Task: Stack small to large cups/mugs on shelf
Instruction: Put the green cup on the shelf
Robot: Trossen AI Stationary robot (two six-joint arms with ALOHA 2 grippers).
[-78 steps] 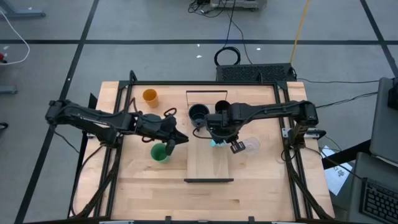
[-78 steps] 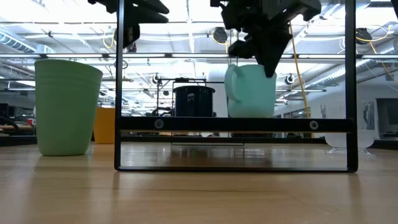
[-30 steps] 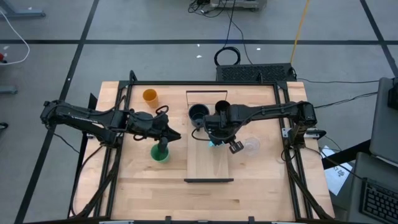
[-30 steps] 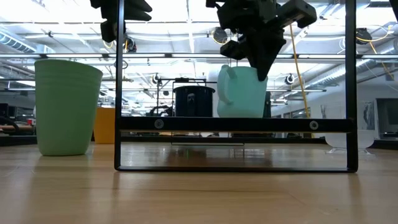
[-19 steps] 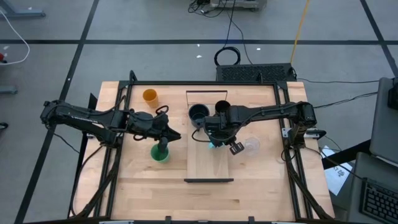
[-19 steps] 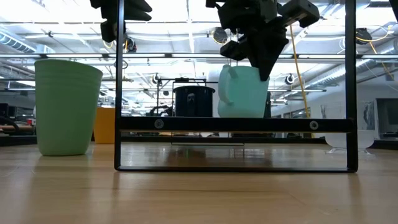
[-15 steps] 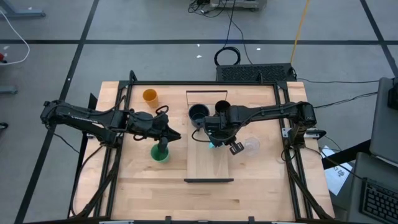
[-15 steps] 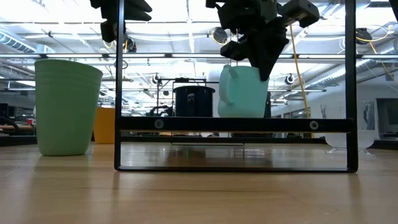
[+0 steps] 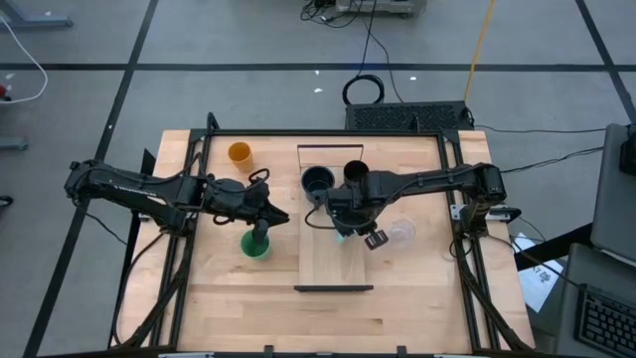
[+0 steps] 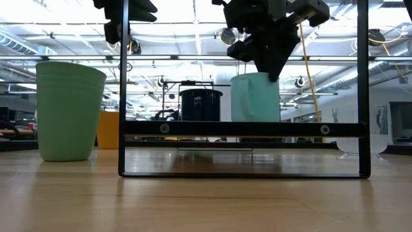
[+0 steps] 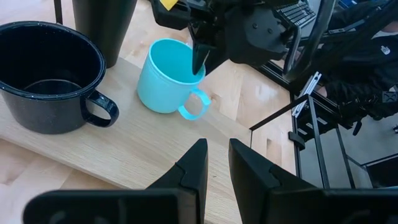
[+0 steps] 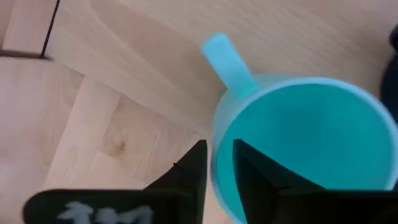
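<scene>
On the pale wooden table, the long light-wood shelf is laid from 6 to 12 o'clock, with a dark strip seen across its near end. At about 9 o'clock of the shelf's middle, the ribbed, tapered green cup is stood upright on the table; the left gripper is held above it, its flat dark fingers parted by a narrow slot with nothing between them. On the shelf's middle the smooth bright blue mug is set upright, its loop handle turned toward 7 o'clock. The right gripper is placed astride the mug's rim; the wall is being freed. The small clear cup is seen at 3 o'clock of the mug, on the table. Farther on, at the shelf's far end, the glossy dark mug and the tall black cup are stood side by side. The round orange cup is left at 10 o'clock, near the table's far edge.
</scene>
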